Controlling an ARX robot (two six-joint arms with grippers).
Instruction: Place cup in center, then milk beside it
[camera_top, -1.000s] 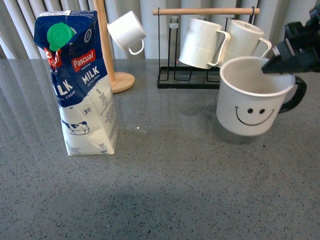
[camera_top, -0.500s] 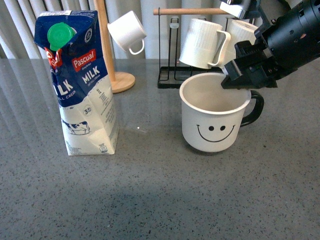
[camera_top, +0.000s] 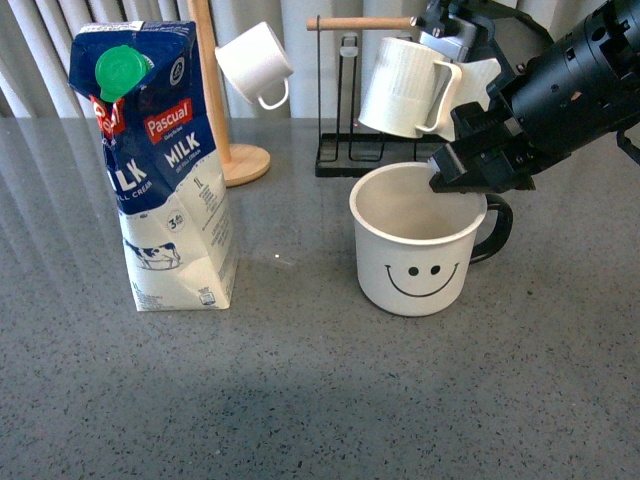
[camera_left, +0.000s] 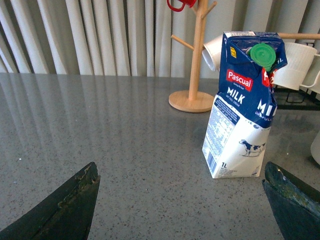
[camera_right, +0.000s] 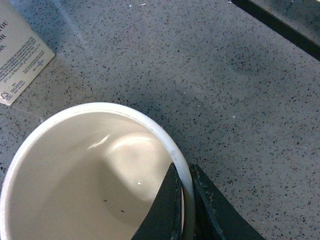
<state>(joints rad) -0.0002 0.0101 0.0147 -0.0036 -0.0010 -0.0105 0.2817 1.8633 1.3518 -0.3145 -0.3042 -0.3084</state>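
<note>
The cup (camera_top: 415, 245), white with a black smiley face and black handle, stands upright on the grey table (camera_top: 320, 400) just right of the middle. My right gripper (camera_top: 447, 180) is shut on its rim at the back right, next to the handle. In the right wrist view the cup (camera_right: 85, 175) fills the lower left, its rim pinched between the two dark fingers (camera_right: 167, 210) of the right gripper (camera_right: 185, 172). The milk (camera_top: 155, 165), a blue-and-white Pascual carton with a green cap, stands upright at the left. The left wrist view has the milk (camera_left: 242, 105) ahead of my open left gripper (camera_left: 180, 172), well apart.
A wooden mug tree (camera_top: 225, 100) holding a small white cup (camera_top: 255, 65) stands behind the milk. A black rack (camera_top: 380, 150) with ribbed white mugs (camera_top: 405, 85) is at the back, close behind the cup and the right arm. Striped curtains hang behind the table.
The right gripper has carried the cup leftward from the right side toward the middle and lowered it onto the table. The milk has not moved.
</note>
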